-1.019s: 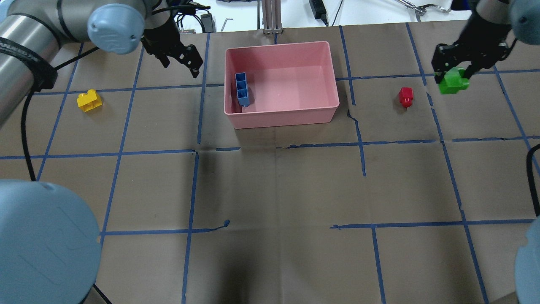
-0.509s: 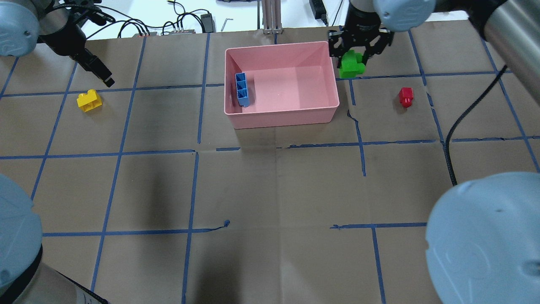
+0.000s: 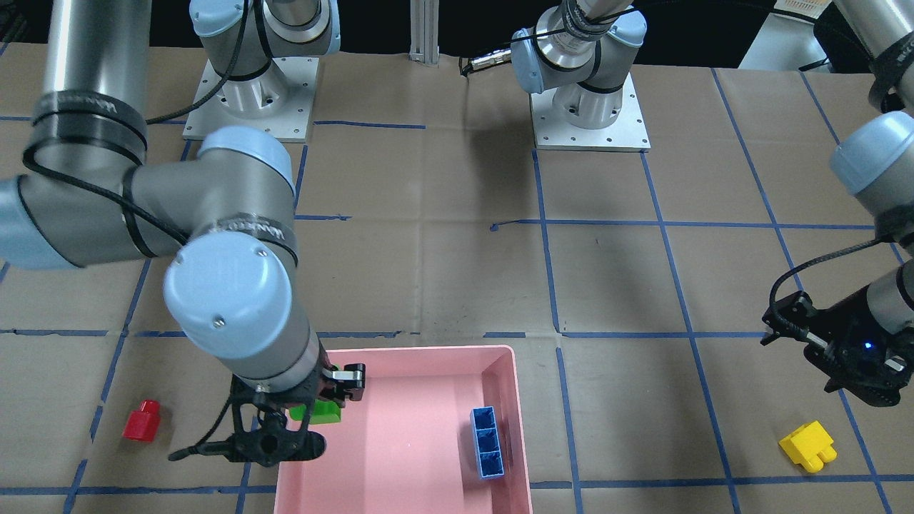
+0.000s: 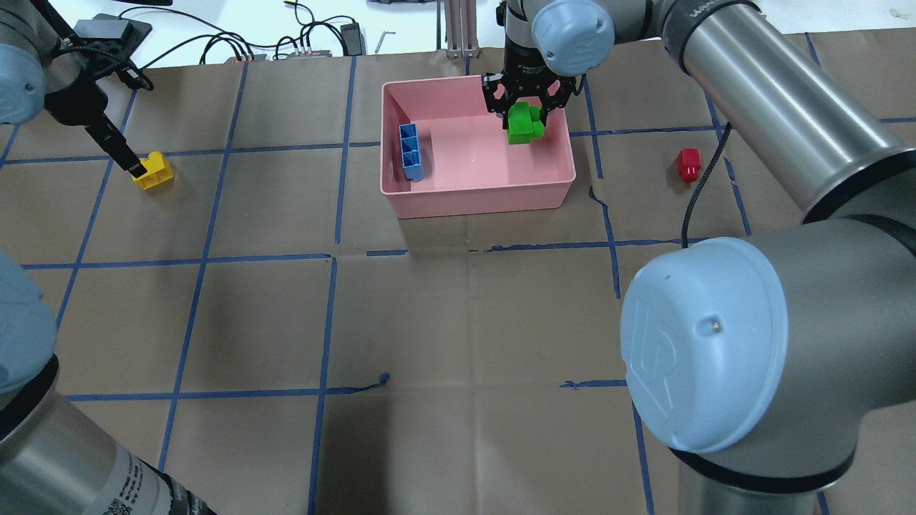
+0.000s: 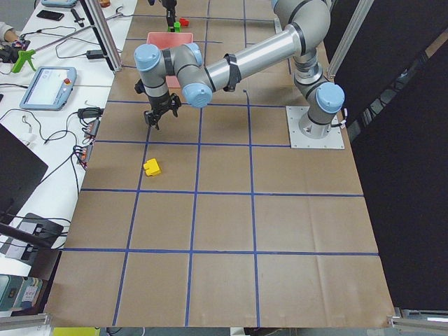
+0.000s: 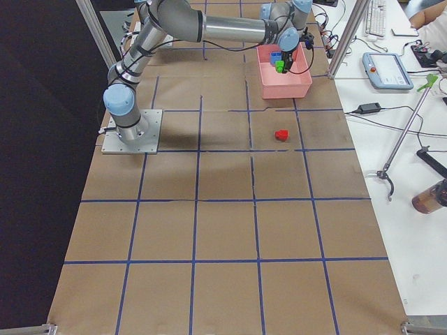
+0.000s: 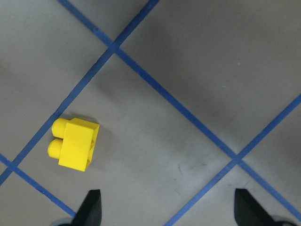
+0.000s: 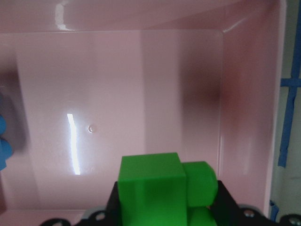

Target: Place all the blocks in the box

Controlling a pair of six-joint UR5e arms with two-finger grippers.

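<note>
Swinging in over the box point(image 4: 479, 197) with the green brick point(image 4: 524, 123) clamped between the right fingers point(image 4: 494, 96). A second ago well out to the right of the box, half a second ago just beside its right wall, now hanging above the floor in the middle of the box's right half. Not yet let go. Probably needs only a release to make two inside, counting the blue brick point(image 4: 410, 150) already lying along the left wall.

Meanwhile, pulled away from the box and brought over near the yellow brick point(image 4: 152, 172), well left of the box, with the left fingers point(image 7: 91, 207) spread wide and holding nothing, the brick not yet between them. Waiting untouched to the right of the box: the red brick point(image 4: 688, 164).

Brown paper across the tabletop point(image 4: 465, 322), taped into a blue grid, creased and torn near the box's front right corner. Beyond the box's far side, a white bench strewn with cables and a power adapter.
</note>
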